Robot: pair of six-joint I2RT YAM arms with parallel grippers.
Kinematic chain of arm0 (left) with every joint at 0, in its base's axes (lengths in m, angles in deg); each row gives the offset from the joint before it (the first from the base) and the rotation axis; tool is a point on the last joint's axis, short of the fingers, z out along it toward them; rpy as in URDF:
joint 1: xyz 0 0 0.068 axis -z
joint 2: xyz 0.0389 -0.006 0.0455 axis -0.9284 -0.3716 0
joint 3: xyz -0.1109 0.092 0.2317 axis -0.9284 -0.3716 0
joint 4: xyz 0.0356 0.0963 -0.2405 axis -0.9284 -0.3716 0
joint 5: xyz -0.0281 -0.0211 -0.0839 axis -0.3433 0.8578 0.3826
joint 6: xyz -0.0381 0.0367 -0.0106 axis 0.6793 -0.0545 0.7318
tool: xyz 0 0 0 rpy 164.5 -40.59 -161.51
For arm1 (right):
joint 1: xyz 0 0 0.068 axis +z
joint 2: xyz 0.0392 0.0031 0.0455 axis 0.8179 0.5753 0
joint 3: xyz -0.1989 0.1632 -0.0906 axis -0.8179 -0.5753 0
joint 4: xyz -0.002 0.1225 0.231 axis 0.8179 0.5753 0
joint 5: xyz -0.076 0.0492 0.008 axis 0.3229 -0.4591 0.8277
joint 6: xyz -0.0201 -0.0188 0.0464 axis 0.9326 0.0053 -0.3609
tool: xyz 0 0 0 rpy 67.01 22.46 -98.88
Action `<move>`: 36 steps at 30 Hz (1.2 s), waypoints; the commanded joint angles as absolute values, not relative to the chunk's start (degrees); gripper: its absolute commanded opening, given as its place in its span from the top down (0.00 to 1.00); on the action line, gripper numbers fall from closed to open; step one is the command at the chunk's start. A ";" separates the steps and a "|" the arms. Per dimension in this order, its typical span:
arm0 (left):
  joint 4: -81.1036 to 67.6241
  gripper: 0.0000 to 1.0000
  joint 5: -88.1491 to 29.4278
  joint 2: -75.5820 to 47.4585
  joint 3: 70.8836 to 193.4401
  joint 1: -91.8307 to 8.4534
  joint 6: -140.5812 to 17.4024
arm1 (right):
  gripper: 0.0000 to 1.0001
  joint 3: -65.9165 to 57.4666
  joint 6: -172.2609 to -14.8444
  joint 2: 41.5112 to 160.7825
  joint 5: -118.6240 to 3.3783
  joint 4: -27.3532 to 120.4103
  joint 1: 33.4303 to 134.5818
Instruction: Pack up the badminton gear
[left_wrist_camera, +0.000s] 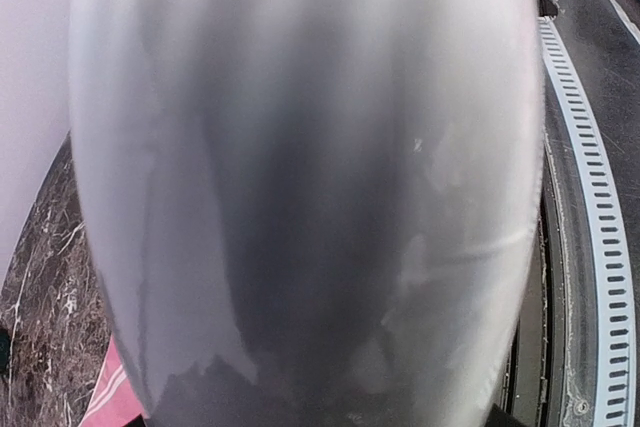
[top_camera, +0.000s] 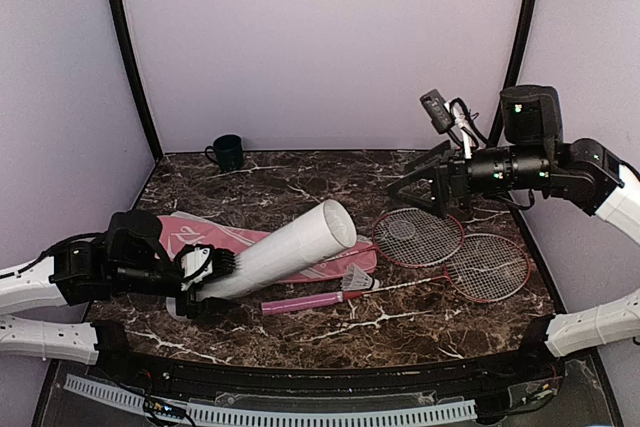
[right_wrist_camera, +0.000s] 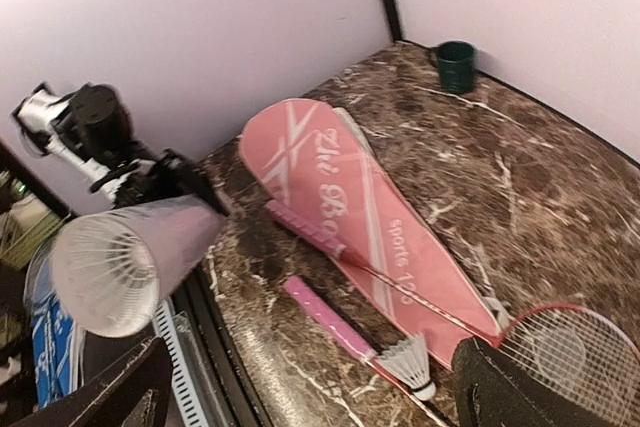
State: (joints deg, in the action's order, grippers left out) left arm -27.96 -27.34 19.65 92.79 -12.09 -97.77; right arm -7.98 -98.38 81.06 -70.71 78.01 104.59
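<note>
The long white tube (top_camera: 290, 247) is held at a slant over the left half of the table. Its lower end is pinched between the fingers of the left gripper (top_camera: 205, 282), and its open mouth is raised toward the middle. The right wrist view looks into that mouth and shows white feathers inside. The left wrist view is filled by the tube's white wall.

Under the tube lies the pink racket-shaped bag with white lettering (top_camera: 195, 235), flat on the dark brown marbled table (top_camera: 300, 182). A loose white feather shuttlecock (top_camera: 355, 279) lies at the bag's narrow end, just beside a pink handle. Two red-framed rackets have their heads side by side right of centre. The farther racket (top_camera: 418, 237) has its handle lying across the bag. The nearer racket (top_camera: 487, 267) stretches its pink handle along the table in front of the bag.

The right gripper (top_camera: 408, 187) hangs above the rackets with its jaws spread wide and nothing between them. A dark green mug (top_camera: 228, 152) stands at the back left corner, well apart from the gear.
</note>
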 commanded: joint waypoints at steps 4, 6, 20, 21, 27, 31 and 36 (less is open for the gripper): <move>-22.31 0.67 -27.90 22.27 92.33 -12.38 -96.01 | 0.10 -11.51 -100.20 83.53 -56.14 89.94 99.65; -22.33 0.67 -28.02 22.33 92.47 -12.38 -95.94 | 0.15 -11.65 -100.27 86.88 -54.21 91.24 99.61; -21.07 0.67 -28.51 25.18 91.41 -12.38 -95.52 | 0.20 -13.42 -105.59 108.57 -51.19 79.12 105.23; -21.11 0.67 -28.52 25.25 91.33 -12.38 -95.57 | 0.19 -13.32 -105.94 110.04 -50.77 78.87 105.78; -20.90 0.67 -28.58 25.47 91.22 -12.38 -95.57 | 0.16 -8.16 -106.59 118.29 -44.52 80.91 109.30; -20.78 0.67 -28.72 25.57 91.15 -12.38 -95.66 | 0.15 -3.98 -106.56 122.84 -40.34 83.25 111.05; -20.88 0.67 -28.74 25.73 90.99 -12.38 -95.75 | 0.16 -0.79 -106.95 125.88 -37.21 85.41 112.62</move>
State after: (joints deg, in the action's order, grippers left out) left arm -23.87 -28.61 24.70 91.32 -12.09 -96.26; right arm -3.98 -106.03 124.16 -42.06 83.32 111.32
